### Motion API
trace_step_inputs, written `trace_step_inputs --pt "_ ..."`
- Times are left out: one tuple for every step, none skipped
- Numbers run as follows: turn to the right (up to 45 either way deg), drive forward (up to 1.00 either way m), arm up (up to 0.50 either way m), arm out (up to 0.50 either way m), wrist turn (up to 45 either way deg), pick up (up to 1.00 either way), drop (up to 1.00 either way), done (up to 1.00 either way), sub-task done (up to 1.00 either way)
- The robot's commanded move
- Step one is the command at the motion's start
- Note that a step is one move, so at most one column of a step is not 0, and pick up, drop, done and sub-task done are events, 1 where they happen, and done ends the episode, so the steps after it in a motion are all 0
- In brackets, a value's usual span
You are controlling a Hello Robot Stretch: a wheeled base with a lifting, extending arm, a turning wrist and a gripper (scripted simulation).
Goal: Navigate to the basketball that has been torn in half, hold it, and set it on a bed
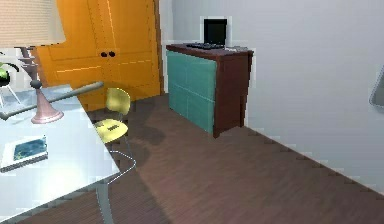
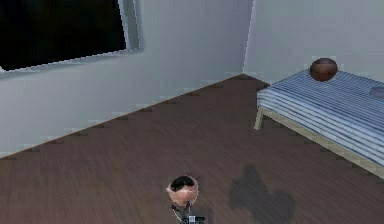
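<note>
Basketball half [image 2: 183, 187], a brown hollow shell by the gripper [image 2: 191, 215], well apart from the bed [image 2: 330, 105], probably light and floppy, best taken at the rim; jaw state and hold can't be told.

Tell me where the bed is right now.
The bed stands at the arm side view's right, against the pale wall by the room's far corner. A brown ball lies on its striped cover at the wall end.

Striped blue bed [image 2: 330, 112] — orange wardrobe [image 1: 110, 30]
</note>
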Motion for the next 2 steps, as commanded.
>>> trace_step_inputs --pt "0.0 0.00 0.50 0.00 0.0 0.00 0.00 0.00 0.00" --pt "0.0 0.00 0.48 0.00 0.0 0.00 0.00 0.00 0.00"
